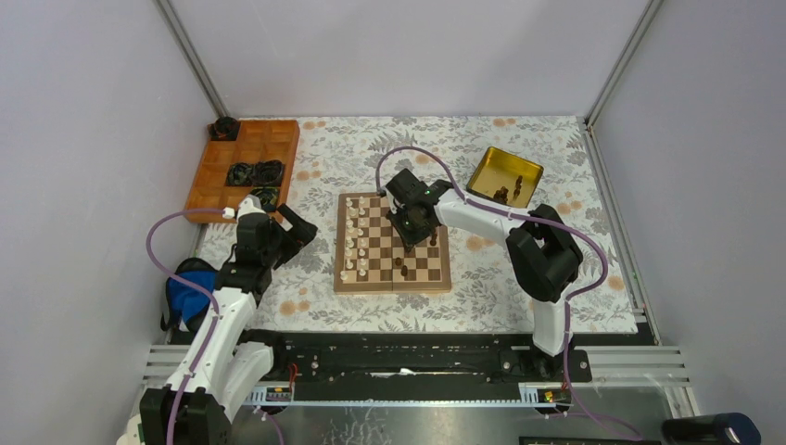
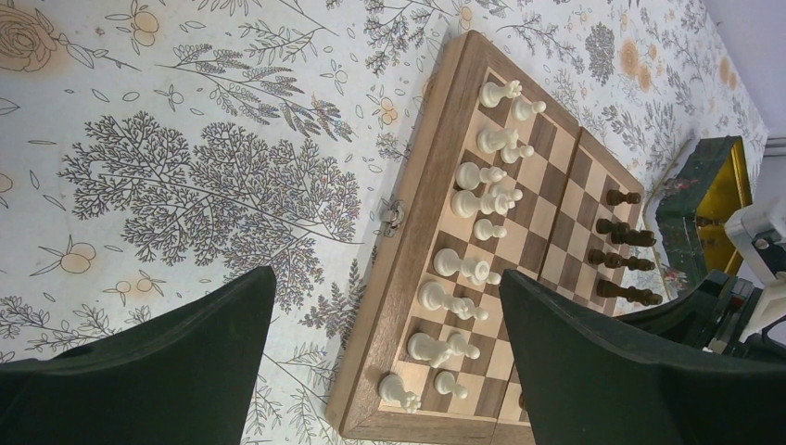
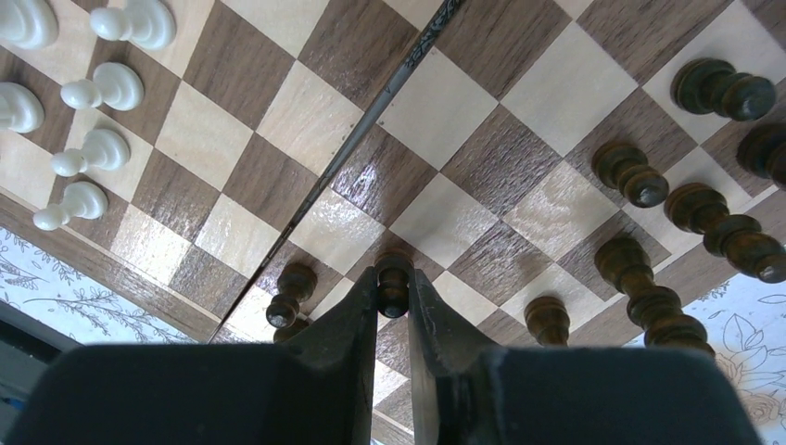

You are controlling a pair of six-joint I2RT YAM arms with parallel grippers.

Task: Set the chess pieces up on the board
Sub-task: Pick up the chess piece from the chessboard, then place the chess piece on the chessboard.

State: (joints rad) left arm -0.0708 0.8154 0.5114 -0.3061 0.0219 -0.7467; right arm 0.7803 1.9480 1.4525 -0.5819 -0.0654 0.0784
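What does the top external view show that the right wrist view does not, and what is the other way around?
Only the top external view shows the orange tray, the gold tin and the left hand, which is beside the board and not over it. Only the right wrist view shows clearly that the right hand is closed on a dark piece near the board's fold. Both show the board, the white pieces along one side, and other dark pieces on the opposite side.
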